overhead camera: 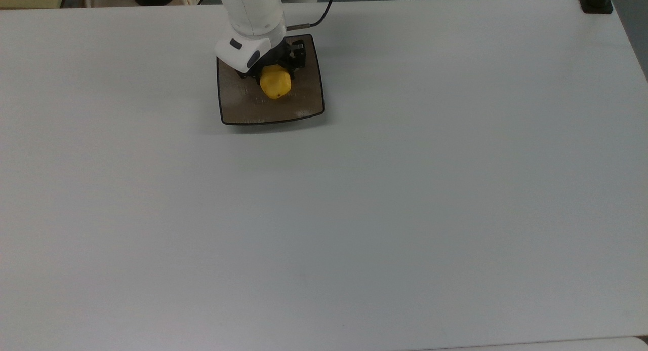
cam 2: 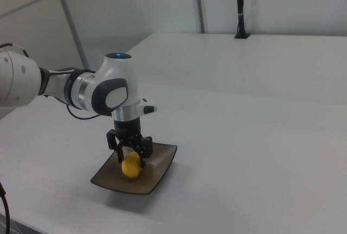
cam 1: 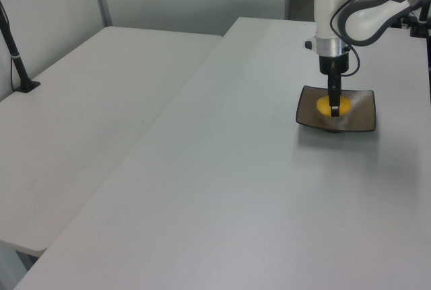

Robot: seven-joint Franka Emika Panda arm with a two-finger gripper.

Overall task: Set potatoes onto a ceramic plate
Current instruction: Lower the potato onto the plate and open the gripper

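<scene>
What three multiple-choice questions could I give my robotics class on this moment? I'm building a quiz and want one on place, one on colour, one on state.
1. Where is the potato?
A. on the bare table
B. over the ceramic plate, down inside its rim
C. beyond the table's edge

2. What colour is the potato?
A. bright yellow
B. green
C. red

3. How does the gripper stand?
A. open and far from the potato
B. opening around the potato
C. shut on the plate's rim

Answers:
1 B: the top view puts the potato within the plate's black rim.
2 A: it is yellow in the top, left and right views.
3 B: in the right view the black fingers bracket the potato from both sides.
</scene>
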